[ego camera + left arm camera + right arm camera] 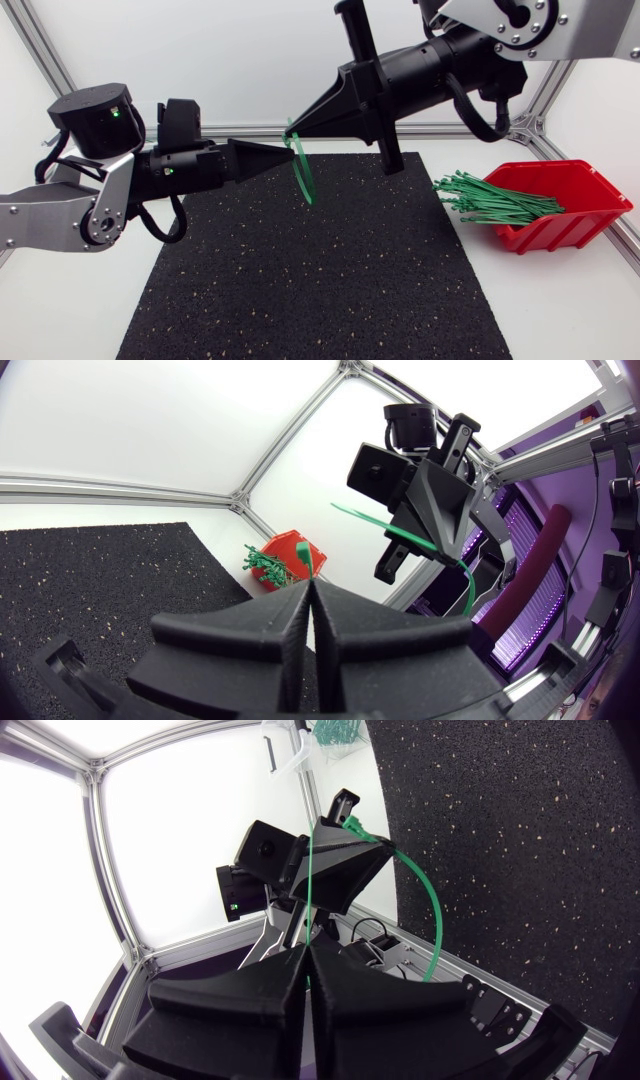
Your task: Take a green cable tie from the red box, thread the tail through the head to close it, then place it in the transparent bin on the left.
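1. The left tool [288, 153] comes in from 9 o'clock in the head view. Its tip is over the far edge of the black mat [300, 280], at about 12 o'clock of the mat.
2. Its two fingers are pressed together and pinch one end of the green cable tie [304, 178]. In the left wrist view a short green end [305, 556] stands out just ahead of the closed tip.
3. The right tool [293, 128] comes in from about 2 o'clock and points toward the left tool. The two tips are very near, the right one slightly higher.
4. The right tool is also pressed together on the tie. In the right wrist view the thin strip [308, 870] comes out from between its fingers and goes straight ahead to the left tool.
5. The tie is held up between both tools. It bends in a loop which hangs at 6 o'clock from the two tips, over the mat.
6. I cannot tell if the tail is already through the head.
7. The red box [590, 190] stands on the white surface [560, 300] at 3 o'clock of the mat, just beside its edge.
8. A bundle of green ties [495, 200] lies in the box and sticks out of its open front toward the mat.
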